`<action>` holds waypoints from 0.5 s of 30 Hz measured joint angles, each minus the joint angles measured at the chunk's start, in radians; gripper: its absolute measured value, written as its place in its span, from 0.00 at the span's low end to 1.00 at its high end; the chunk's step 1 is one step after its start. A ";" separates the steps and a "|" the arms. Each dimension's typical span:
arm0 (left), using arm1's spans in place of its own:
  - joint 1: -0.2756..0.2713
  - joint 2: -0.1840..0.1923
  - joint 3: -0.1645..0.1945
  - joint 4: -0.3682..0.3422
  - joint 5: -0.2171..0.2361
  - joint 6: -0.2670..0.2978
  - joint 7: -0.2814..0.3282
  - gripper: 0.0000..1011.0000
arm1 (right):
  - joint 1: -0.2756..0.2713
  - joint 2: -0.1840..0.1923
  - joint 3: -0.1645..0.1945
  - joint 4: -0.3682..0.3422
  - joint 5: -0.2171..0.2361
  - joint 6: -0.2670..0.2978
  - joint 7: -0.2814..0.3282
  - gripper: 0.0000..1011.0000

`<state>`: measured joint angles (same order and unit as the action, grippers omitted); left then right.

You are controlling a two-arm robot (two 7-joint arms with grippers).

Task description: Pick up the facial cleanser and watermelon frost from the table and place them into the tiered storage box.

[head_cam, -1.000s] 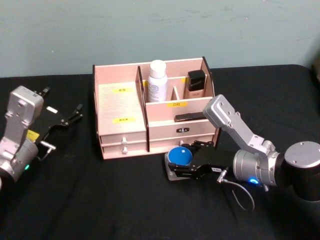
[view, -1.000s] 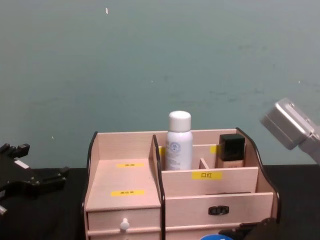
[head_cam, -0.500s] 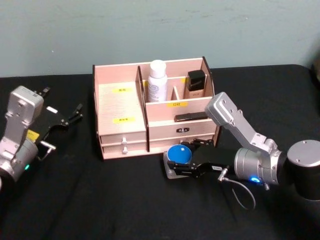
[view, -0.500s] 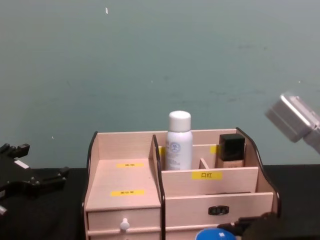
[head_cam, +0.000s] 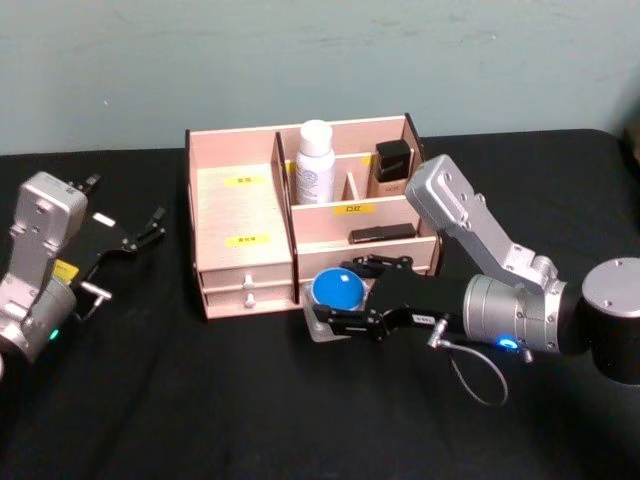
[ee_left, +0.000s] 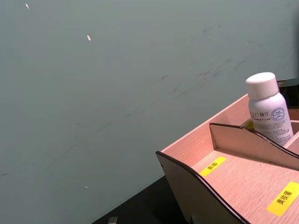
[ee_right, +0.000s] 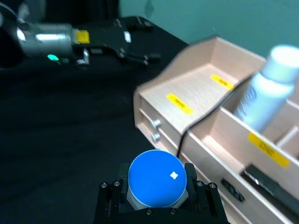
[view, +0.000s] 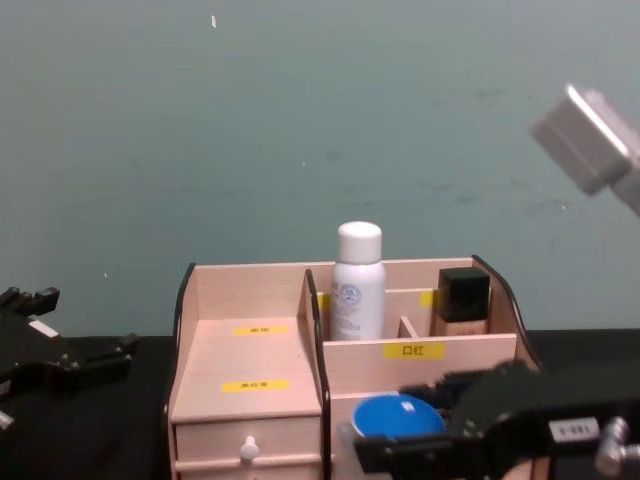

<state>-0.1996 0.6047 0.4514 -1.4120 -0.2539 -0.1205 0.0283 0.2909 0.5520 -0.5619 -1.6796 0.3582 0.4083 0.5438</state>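
1. Right gripper [head_cam: 340, 298]: it is located over the black cloth-covered table [head_cam: 200, 400], just in front of the tiered storage box. Its black fingers [ee_right: 201, 192] are clamped on opposite sides of the container with a round blue lid and a clear base [head_cam: 337, 288].
2. Held container: it is upright, with the lid facing upward. In the chest view the container [view: 400, 416] overlaps the front wall of the box's right-hand section, at drawer height. It is outside the box and in no compartment.
3. Tiered storage box [head_cam: 245, 210]: this is the pale wooden organiser with dark-edged curved sides, yellow labels and white-knobbed drawers. It stands at the table centre.
4. Box contents:
   - A flat dark item [head_cam: 383, 234] lies in the front right compartment.
   - A white cylindrical bottle with a white cap [head_cam: 315, 160] stands upright in a rear compartment.
   - A beige bottle with a square black cap [head_cam: 392, 168] stands in the rear right compartment.
5. Left gripper [head_cam: 125, 215]: it is parked at the table's left, well apart from the box, with its fingers spread apart and holding nothing.
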 joint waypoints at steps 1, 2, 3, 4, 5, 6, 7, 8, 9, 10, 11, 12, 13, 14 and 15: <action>0.000 0.000 0.000 0.000 0.000 0.000 0.000 1.00 | 0.005 0.001 -0.004 -0.012 0.005 0.000 0.004 0.71; 0.000 0.000 0.000 0.000 0.000 0.000 0.000 1.00 | 0.008 0.001 -0.006 -0.016 0.008 0.001 0.006 0.71; 0.000 0.000 0.000 0.000 0.000 0.000 0.000 1.00 | 0.011 0.001 -0.008 -0.020 0.009 0.001 0.007 0.71; 0.000 0.000 0.000 0.000 0.000 0.000 0.000 1.00 | 0.014 0.001 -0.011 -0.023 0.011 0.001 0.009 0.71; 0.000 0.000 0.000 0.000 0.000 0.000 0.000 1.00 | 0.022 0.000 -0.017 -0.028 0.014 0.001 0.012 0.71; 0.000 0.000 0.000 0.000 0.000 0.000 0.000 1.00 | 0.027 -0.001 -0.020 -0.030 0.015 0.001 0.013 0.71; 0.000 0.000 0.000 0.000 0.000 0.000 0.000 1.00 | 0.032 -0.002 -0.024 -0.031 0.016 0.001 0.015 0.71; 0.000 0.000 0.000 0.000 0.000 0.000 0.000 1.00 | 0.043 -0.005 -0.031 -0.031 0.016 -0.001 0.018 0.71; 0.000 0.000 0.000 0.000 0.000 0.000 0.000 1.00 | 0.049 -0.007 -0.036 -0.030 0.016 -0.002 0.019 0.71; 0.000 0.000 0.000 0.000 0.000 0.000 0.000 1.00 | 0.055 -0.009 -0.040 -0.028 0.015 -0.003 0.020 0.71; 0.000 0.000 0.000 0.000 0.000 0.000 0.000 1.00 | 0.069 -0.014 -0.049 -0.021 0.014 -0.005 0.021 0.71; 0.000 0.000 0.000 0.000 0.000 0.000 0.000 1.00 | 0.075 -0.017 -0.052 -0.018 0.012 -0.006 0.021 0.71; 0.000 0.000 0.000 0.000 0.000 0.000 0.000 1.00 | 0.082 -0.020 -0.057 -0.014 0.011 -0.007 0.022 0.71; 0.000 0.000 0.000 0.000 0.000 0.000 0.000 1.00 | 0.095 -0.026 -0.065 -0.003 0.006 -0.008 0.022 0.71; 0.000 0.000 0.000 0.000 0.000 0.000 0.000 1.00 | 0.102 -0.029 -0.069 0.003 0.004 -0.009 0.022 0.71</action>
<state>-0.1995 0.6047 0.4514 -1.4120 -0.2539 -0.1205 0.0283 0.3924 0.5228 -0.6305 -1.6771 0.3617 0.3992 0.5663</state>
